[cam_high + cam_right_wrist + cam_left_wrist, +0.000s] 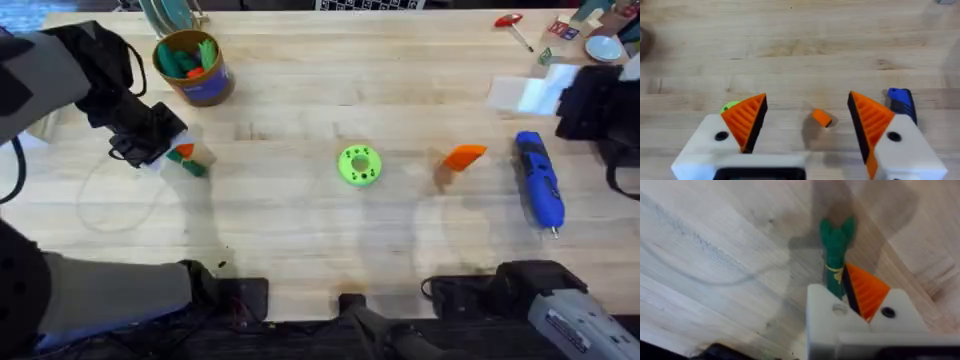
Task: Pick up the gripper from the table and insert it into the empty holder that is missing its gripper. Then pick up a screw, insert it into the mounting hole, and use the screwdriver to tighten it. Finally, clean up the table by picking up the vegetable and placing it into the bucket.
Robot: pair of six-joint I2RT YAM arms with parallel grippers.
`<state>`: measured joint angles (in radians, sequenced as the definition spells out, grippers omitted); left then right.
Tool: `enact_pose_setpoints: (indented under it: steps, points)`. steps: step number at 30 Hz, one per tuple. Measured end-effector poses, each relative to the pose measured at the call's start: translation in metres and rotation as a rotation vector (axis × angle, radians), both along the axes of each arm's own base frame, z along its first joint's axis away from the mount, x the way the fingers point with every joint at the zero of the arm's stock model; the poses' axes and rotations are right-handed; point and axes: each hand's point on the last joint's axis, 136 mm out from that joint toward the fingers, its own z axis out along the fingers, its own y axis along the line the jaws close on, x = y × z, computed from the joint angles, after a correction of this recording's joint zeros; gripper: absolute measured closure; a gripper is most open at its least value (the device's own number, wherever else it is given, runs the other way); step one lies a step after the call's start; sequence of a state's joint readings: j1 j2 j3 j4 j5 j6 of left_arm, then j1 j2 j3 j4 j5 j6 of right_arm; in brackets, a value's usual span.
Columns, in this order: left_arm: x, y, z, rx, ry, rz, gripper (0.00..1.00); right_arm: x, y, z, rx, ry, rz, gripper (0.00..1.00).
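Observation:
My left gripper (175, 152) (844, 287) is shut on the dark-green vegetable (835, 245) (193, 167), which sticks out past the fingers just above the table. One of its fingers is the bare white holder (832, 317) with the mounting hole (839, 310); the other carries an orange pad. The loose orange gripper (463, 157) (821, 117) lies right of centre. Beside it lies the blue screwdriver (540, 180) (900, 100). My right gripper (525, 93) (807, 117) is open at the far right, well back from the wedge. The bucket (195, 68) stands at the back left.
A bright green disc (360, 165) (730, 106) sits mid-table. A red-handled tool (510, 22) and small boxes lie at the back right corner. Tiny dark specks (221, 264) near the front edge may be screws; I cannot tell. The bucket holds green and orange toys.

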<state>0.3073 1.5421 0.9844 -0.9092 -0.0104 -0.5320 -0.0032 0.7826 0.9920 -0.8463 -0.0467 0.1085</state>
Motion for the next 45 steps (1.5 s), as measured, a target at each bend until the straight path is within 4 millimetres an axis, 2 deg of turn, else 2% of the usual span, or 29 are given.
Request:
enact_pose_setpoints:
  steps: [1,2,5,9,11,16,17,21,26,30,32,35,37,38,41,45]
  points:
    - [0.000,-0.003,0.001,-0.014,-0.005,-0.002,0.943,0.000,0.000,0.000,0.000,0.000,0.000,0.010]
    - [0.000,-0.004,0.003,-0.014,-0.009,-0.005,0.979,0.000,0.000,0.000,0.000,0.000,0.000,0.009]
    - [-0.007,-0.016,0.015,-0.032,-0.019,-0.046,0.982,0.000,0.000,0.000,0.000,0.000,0.000,0.010]
    - [0.002,-0.050,0.053,-0.053,-0.173,-0.191,0.950,0.000,0.000,0.000,0.000,0.000,0.000,0.010]
    - [0.002,-0.076,0.078,-0.057,-0.270,-0.295,0.850,0.000,0.000,0.000,0.000,0.000,0.000,0.010]
    - [-0.010,-0.145,0.137,-0.089,-0.520,-0.560,0.109,0.000,0.000,0.000,0.000,0.002,0.000,0.009]
    - [-0.012,-0.158,0.147,-0.099,-0.572,-0.604,0.036,-0.001,0.000,-0.001,0.000,0.005,0.000,0.009]
    - [-0.017,-0.198,0.181,-0.140,-0.739,-0.748,0.016,-0.001,0.000,-0.001,0.000,0.007,0.000,0.009]
    - [-0.023,-0.236,0.208,-0.201,-0.871,-0.872,0.016,-0.001,0.000,-0.001,0.000,0.007,0.000,0.009]
    - [-0.027,-0.245,0.209,-0.218,-0.877,-0.904,0.014,-0.001,0.000,-0.001,0.000,0.007,0.000,0.009]
    - [-0.031,-0.243,0.202,-0.220,-0.841,-0.906,0.014,-0.001,0.000,-0.001,0.000,0.007,0.000,0.009]
    - [-0.049,-0.242,0.186,-0.267,-0.739,-0.916,0.019,-0.001,0.000,-0.001,0.000,0.007,0.000,0.009]
    - [-0.060,-0.246,0.180,-0.326,-0.684,-0.912,0.157,-0.001,0.000,-0.001,0.000,0.007,0.000,0.009]
    - [-0.069,-0.247,0.175,-0.361,-0.641,-0.902,0.183,-0.001,0.000,-0.001,0.000,0.007,0.000,0.009]
    - [-0.088,-0.246,0.164,-0.437,-0.525,-0.834,0.185,-0.001,0.000,-0.001,0.000,0.007,0.000,0.009]
    - [-0.090,-0.245,0.162,-0.469,-0.491,-0.742,0.203,-0.001,0.000,-0.001,0.000,0.008,0.000,0.009]
